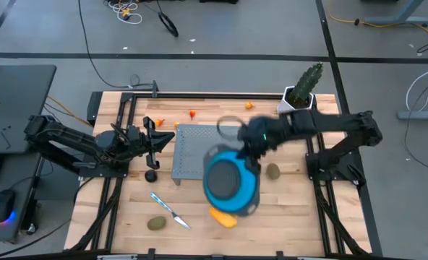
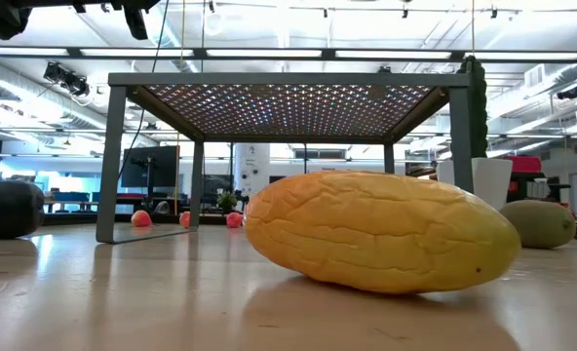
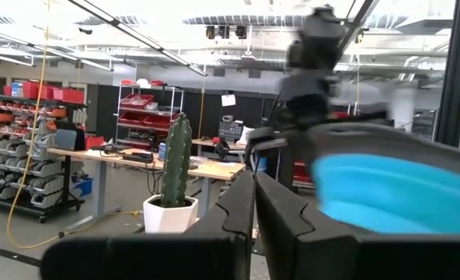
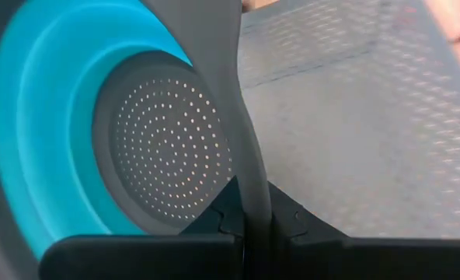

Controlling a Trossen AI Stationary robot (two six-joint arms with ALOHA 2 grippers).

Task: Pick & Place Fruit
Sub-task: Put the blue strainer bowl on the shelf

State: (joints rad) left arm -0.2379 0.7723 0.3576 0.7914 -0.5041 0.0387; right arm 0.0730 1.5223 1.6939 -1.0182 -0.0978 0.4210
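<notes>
High view: right gripper [image 1: 251, 148] clamped on bowl [image 1: 230, 185] rim, carrying it above yellow fruit [image 1: 223, 217] near table's front edge. Left gripper [image 1: 160, 139] closed, empty, waiting left. Right wrist view: fingers pinch rim. Judgement: bowl being positioned; next, set down, then pick fruit.

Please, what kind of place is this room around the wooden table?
Probably a robotics lab or workshop: open industrial ceiling with strip lights, metal shelving with red storage bins, and long workbenches behind the small green potted cactus.
</notes>
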